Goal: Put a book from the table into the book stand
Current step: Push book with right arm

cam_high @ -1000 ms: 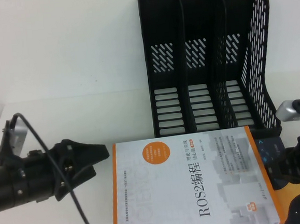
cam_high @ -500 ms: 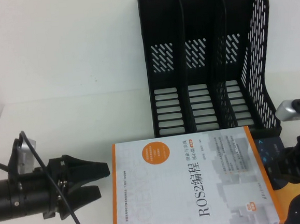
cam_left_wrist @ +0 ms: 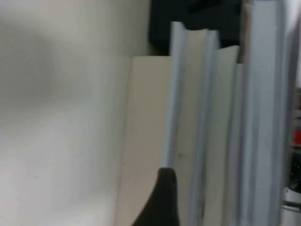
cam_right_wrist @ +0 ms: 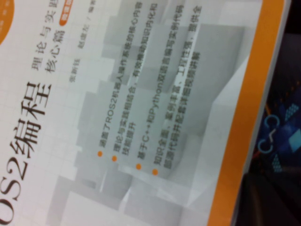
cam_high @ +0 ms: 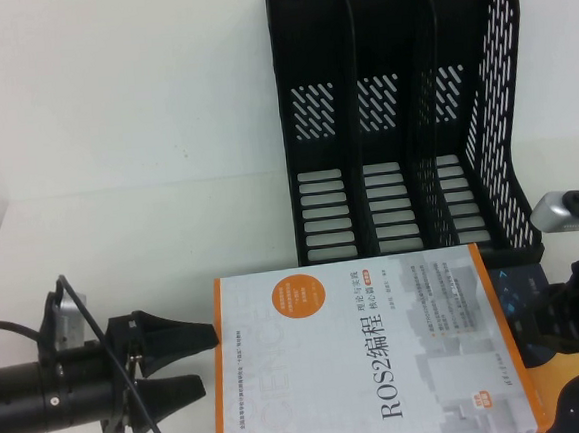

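We see the matte white table (cam_high: 151, 237) carrying a black plastic book stand (cam_high: 402, 117) with three slotted, perforated bays, well beyond both claws. Between the claws lies the glossy white-and-orange book (cam_high: 371, 356), flat atop a dark book (cam_high: 569, 395). Our left gripper (cam_high: 209, 361), its tapered black fingers parted and holding nothing, sits just beside the book's left edge. Our right gripper (cam_high: 539, 322) rests at the book's right edge; whether it is clenched, we cannot tell.

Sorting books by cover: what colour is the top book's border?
Orange, around the white top book; clearest in the right wrist view.
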Action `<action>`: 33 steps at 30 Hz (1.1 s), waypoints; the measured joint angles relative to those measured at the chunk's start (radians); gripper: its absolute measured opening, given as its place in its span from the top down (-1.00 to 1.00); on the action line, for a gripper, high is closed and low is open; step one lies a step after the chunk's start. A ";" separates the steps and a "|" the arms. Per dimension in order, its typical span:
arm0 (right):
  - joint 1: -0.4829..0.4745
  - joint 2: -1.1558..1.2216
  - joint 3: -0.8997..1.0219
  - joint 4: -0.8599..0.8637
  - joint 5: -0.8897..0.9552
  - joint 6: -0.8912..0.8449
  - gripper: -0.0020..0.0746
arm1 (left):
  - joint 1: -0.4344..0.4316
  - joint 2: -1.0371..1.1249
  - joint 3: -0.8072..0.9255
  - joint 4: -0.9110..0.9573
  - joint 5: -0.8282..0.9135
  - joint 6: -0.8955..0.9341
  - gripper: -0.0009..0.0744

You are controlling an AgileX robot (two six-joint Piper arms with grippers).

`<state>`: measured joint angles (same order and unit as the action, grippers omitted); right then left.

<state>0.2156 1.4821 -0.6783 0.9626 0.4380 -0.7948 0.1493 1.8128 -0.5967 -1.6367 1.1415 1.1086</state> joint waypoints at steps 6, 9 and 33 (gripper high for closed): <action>0.000 0.000 0.000 0.000 0.000 -0.009 0.95 | -0.034 0.051 0.000 -0.039 0.000 0.014 -0.79; 0.000 0.000 0.000 0.004 0.000 -0.021 0.95 | -0.053 0.055 0.000 -0.057 0.000 0.019 -0.79; 0.041 0.010 0.007 0.133 0.030 -0.153 0.95 | -0.158 0.055 -0.001 -0.066 0.000 0.012 -0.78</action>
<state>0.2567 1.4925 -0.6717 1.0961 0.4677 -0.9478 -0.0089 1.8681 -0.5973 -1.7023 1.1415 1.1211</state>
